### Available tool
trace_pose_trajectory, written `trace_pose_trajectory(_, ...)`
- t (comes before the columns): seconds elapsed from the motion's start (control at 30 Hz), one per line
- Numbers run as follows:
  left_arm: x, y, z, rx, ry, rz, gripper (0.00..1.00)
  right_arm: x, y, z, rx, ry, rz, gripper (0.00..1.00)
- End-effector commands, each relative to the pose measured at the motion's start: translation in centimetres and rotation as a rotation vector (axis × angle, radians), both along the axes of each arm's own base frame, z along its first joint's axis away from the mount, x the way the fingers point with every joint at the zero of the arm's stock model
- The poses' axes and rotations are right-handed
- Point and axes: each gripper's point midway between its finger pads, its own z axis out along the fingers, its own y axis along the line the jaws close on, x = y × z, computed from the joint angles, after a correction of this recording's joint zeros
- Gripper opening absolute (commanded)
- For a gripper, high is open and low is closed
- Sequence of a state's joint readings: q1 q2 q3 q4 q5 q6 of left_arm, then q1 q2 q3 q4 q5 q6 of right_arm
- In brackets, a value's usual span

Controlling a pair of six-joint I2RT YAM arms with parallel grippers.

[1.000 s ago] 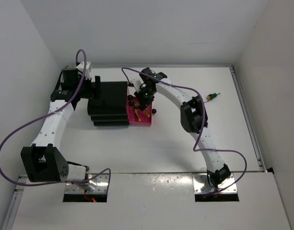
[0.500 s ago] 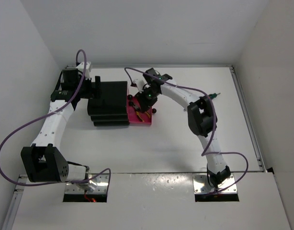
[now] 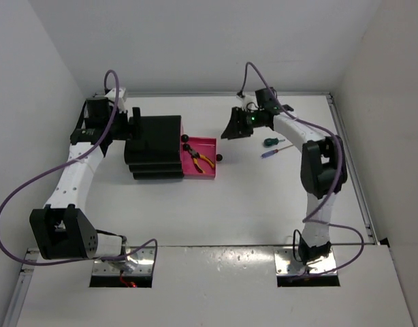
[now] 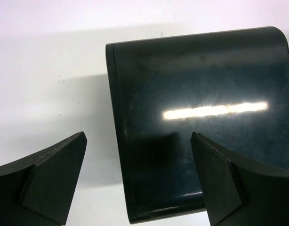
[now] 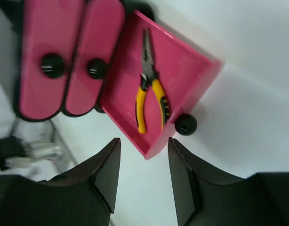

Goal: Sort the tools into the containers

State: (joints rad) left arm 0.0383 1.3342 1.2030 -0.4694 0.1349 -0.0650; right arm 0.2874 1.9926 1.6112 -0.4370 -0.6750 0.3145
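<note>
Pulled back from the drawer since a second ago, the right gripper (image 3: 231, 129) hangs to the right of the black cabinet (image 3: 154, 146), its fingers parted and holding nothing. One pair of yellow-handled pliers (image 5: 151, 92) lies in the single pulled-out magenta drawer (image 5: 191, 70). The two shut drawers (image 5: 69, 56) bring the count to three, each with one black knob (image 5: 186, 124). One green-handled tool (image 3: 270, 142) and one purple-handled screwdriver (image 3: 274, 152) lie side by side on the table (image 3: 263, 197). The left gripper (image 4: 137, 141) is spread wide at the cabinet's edge, clamped on nothing.
</note>
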Motion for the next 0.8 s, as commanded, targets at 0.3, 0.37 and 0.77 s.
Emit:
trace_pose_trajectory(0.3, 0.5, 2.0, 2.9, -0.060, -0.078, 0.060, 0.99, 0.1, 1.6, -6.5, 0.257, 0.403, -0.123, 0.43)
trace_pose_trajectory(0.37, 0.6, 2.3, 2.5, -0.075, -0.068, 0.069, 0.99, -0.2, 1.7, -7.6, 0.319, 0.478, -0.123, 0.40)
trace_pose_trajectory(0.77, 0.7, 5.6, 1.6, -0.155, -0.054, 0.142, 0.99, -0.8, -0.4, -11.4, 0.349, 0.601, -0.191, 0.35)
